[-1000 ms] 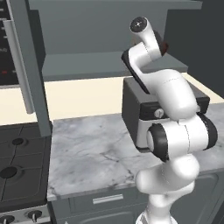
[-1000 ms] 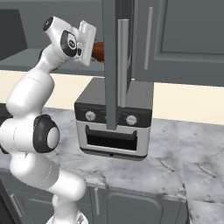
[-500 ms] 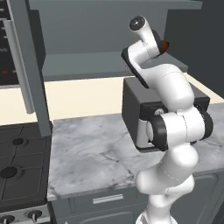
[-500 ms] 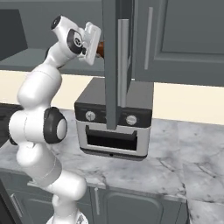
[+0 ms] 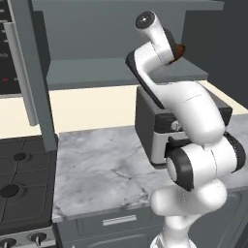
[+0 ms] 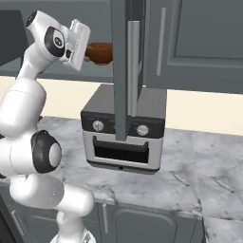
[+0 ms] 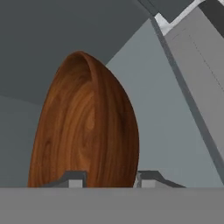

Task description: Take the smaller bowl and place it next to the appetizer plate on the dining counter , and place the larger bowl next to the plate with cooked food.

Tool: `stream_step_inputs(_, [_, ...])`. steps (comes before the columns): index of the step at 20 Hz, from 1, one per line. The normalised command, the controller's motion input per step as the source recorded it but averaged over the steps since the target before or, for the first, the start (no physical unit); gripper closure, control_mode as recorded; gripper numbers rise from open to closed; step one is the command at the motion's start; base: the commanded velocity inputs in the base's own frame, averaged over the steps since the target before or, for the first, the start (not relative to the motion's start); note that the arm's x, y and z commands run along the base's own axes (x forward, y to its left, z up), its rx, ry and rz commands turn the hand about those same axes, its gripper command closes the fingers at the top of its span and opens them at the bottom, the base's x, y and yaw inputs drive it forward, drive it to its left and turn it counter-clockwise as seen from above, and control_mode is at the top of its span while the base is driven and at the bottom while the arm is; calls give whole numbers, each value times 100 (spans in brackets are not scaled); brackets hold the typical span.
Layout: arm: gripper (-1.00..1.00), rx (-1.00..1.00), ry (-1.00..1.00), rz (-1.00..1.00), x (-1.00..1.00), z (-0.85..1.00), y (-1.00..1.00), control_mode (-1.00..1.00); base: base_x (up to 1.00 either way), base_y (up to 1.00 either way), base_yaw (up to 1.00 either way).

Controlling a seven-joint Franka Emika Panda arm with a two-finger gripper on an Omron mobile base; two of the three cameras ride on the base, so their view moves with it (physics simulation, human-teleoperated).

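Note:
The smaller bowl (image 7: 87, 127), glossy reddish-brown with a wood grain, fills the middle of the hand view, tipped on edge. My gripper (image 7: 109, 180) is shut on its rim, one dark fingertip (image 7: 75, 179) on each side of the wall. From the right base view the smaller bowl (image 6: 100, 52) hangs at the gripper (image 6: 88, 53) up at the level of the open wall cabinet, just left of its door. In the left base view a sliver of the smaller bowl (image 5: 179, 50) peeks out behind the raised hand. The larger bowl, both plates and the dining counter are out of view.
A dark toaster oven (image 6: 124, 128) stands on the marbled worktop (image 6: 190, 175) directly under the raised hand. The open cabinet door (image 6: 127, 66) hangs edge-on right beside the bowl. Another open door (image 5: 30, 72) and a stove (image 5: 19, 189) lie to the left.
The jaws have stayed shut on the bowl's rim. The hand and bowl have shifted slightly away from the cabinet door.

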Motion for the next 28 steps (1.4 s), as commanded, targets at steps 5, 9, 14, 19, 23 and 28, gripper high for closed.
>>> stream_step_inputs(5, [100,0,-9,13,-100,20,33,-100,0,0,0])
stream_step_inputs(9, [100,0,5,17,-100,39,44,-100,0,0,0])
stream_step_inputs(14, [100,0,2,17,-100,7,10,-100,0,0,0])
stream_step_inputs(19, [100,11,0,17,-100,-17,6,-100,0,0,0])
stream_step_inputs(23, [100,5,-2,25,-100,0,-5,-100,0,0,0])
stream_step_inputs(28, [100,-3,0,19,-100,-17,1,-100,0,0,0])
